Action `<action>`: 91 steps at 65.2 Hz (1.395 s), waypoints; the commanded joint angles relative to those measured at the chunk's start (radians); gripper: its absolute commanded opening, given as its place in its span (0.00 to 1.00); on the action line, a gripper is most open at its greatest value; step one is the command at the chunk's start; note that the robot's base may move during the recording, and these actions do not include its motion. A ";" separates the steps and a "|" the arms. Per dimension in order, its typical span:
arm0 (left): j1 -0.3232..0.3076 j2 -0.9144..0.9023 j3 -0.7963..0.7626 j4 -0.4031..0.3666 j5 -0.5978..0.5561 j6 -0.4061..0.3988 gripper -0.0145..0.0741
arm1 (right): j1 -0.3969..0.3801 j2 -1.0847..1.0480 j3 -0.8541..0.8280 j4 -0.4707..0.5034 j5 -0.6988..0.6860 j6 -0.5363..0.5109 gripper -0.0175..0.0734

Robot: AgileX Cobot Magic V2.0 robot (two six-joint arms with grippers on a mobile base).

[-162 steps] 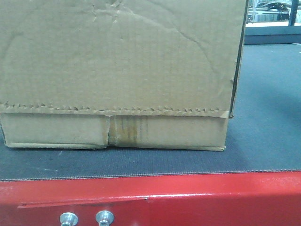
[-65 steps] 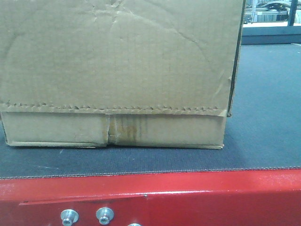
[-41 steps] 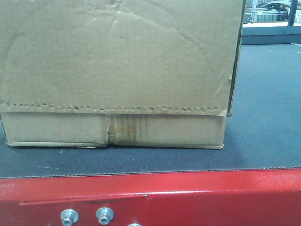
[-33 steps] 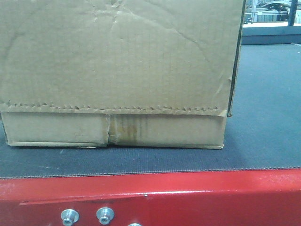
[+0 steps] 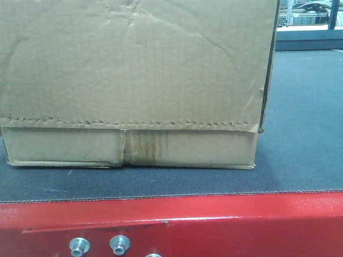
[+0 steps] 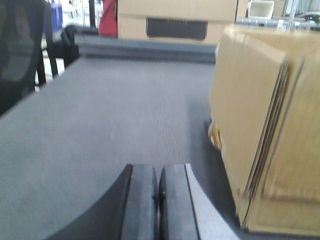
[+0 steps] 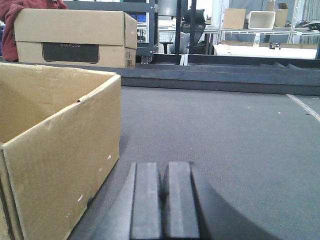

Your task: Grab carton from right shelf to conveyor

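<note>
While upright on the conveyor [image 5: 300, 160], the carton [image 5: 134, 64] opens upward.

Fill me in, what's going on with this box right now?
The carton sits flat on the conveyor belt, just behind its red frame. Neither arm is holding it: the left gripper is shut with the carton on its right, and the right gripper is shut with the carton on its left, both apart from it. The placing looks done.
</note>
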 commanded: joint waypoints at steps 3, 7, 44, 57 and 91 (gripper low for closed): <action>0.002 -0.007 0.030 -0.032 -0.126 0.000 0.18 | -0.004 -0.006 0.002 -0.014 -0.021 -0.005 0.12; 0.002 -0.007 0.030 -0.046 -0.102 0.000 0.18 | -0.004 -0.006 0.002 -0.014 -0.021 -0.005 0.12; 0.002 -0.007 0.030 -0.046 -0.101 0.000 0.18 | -0.004 -0.006 0.002 -0.014 -0.027 -0.005 0.12; 0.002 -0.007 0.030 -0.046 -0.101 0.000 0.18 | -0.004 -0.006 0.002 -0.014 -0.027 -0.005 0.12; 0.002 -0.007 0.030 -0.046 -0.101 0.000 0.18 | -0.141 -0.084 0.109 0.164 -0.028 -0.167 0.12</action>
